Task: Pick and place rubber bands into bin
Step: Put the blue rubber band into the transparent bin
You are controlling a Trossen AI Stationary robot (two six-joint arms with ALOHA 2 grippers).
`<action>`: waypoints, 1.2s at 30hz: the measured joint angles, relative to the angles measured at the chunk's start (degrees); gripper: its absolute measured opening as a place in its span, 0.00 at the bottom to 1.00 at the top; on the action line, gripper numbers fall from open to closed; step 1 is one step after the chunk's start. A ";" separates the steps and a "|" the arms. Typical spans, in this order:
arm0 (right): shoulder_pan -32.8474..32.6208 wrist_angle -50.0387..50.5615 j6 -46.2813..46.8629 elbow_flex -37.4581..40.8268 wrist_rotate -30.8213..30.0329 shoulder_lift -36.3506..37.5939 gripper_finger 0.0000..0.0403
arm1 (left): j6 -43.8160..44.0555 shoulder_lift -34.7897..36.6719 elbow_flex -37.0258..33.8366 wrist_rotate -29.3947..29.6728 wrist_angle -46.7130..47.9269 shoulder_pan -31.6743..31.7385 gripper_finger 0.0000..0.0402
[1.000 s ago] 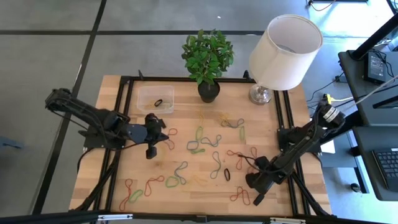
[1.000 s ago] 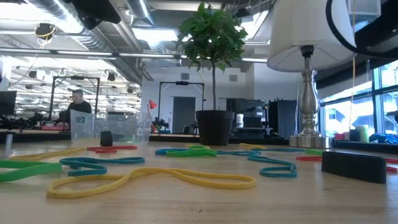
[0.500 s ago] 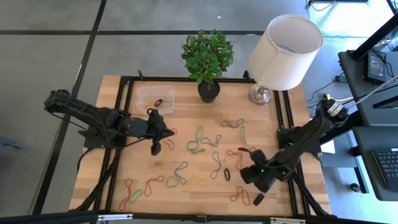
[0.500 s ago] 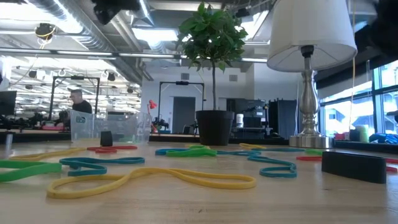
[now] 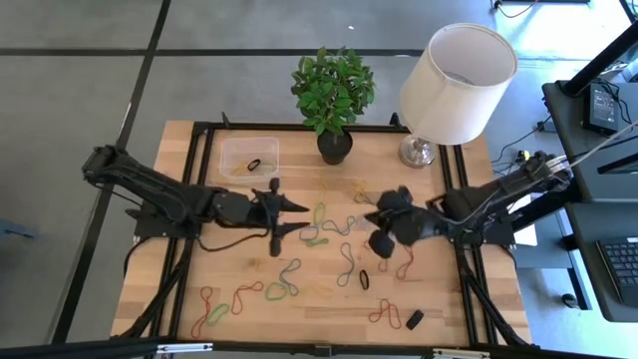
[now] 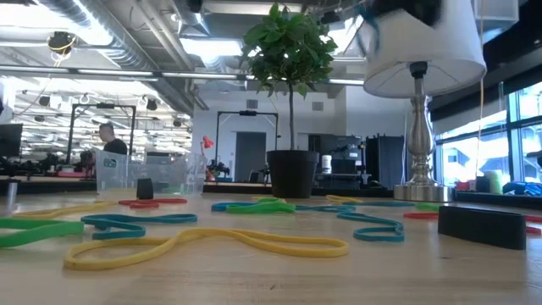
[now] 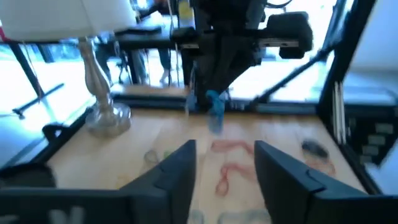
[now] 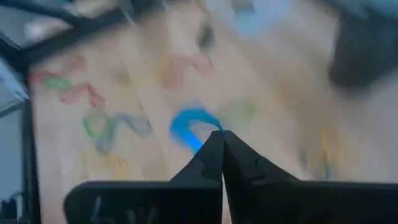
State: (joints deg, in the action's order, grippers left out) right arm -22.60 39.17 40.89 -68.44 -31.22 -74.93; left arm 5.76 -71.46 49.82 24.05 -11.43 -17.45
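Observation:
Many rubber bands in green, blue, red and yellow lie flat on the wooden table; they also show in the low view. The clear bin stands at the far left with a black band in it. My left gripper is open and empty above the table's middle left; its wrist view shows the gap. My right gripper is above the table's middle right. It is shut on a blue rubber band. My right gripper pinches the blue rubber band between its two shut fingertips. The band hangs below the fingers as a short slack loop, clear of the table. Which part of the loop is held is blurred.
A black plant pot with a green plant and a lamp stand along the far edge. A small black block lies near the front right corner. Black frame rails run along both sides of the table.
My right gripper has gone up from the table's near right corner, by the black block, toward the middle and the far edge. My left gripper has gone toward the table's right, out over the bands in the middle.

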 joint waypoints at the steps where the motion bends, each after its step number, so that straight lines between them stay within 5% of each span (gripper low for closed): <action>1: 0.88 -1.43 -4.80 -1.21 0.04 -0.09 0.00 | 0.02 -1.47 0.00 0.24 -2.90 0.00 0.44; 7: 4.10 -10.45 -26.87 -5.01 3.91 -0.07 0.00 | -1.54 -10.13 0.00 2.72 -21.64 1.25 0.54; 15: 5.60 -12.94 -35.57 -5.25 10.26 -0.13 0.00 | 2.94 -18.44 0.00 2.92 -37.56 3.39 0.55; 31: 5.56 -11.87 -38.14 -5.23 13.55 -1.88 0.00 | 4.77 -26.08 8.22 -0.46 -35.00 4.43 0.55; 36: 5.56 -11.90 -38.17 -5.23 13.55 -1.88 0.00 | 6.42 -26.10 8.20 -0.95 -33.37 4.80 0.46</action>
State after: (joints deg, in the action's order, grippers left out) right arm -17.04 27.27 2.72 -73.67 -17.67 -76.82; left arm 12.18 -97.56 58.02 23.10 -44.80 -12.65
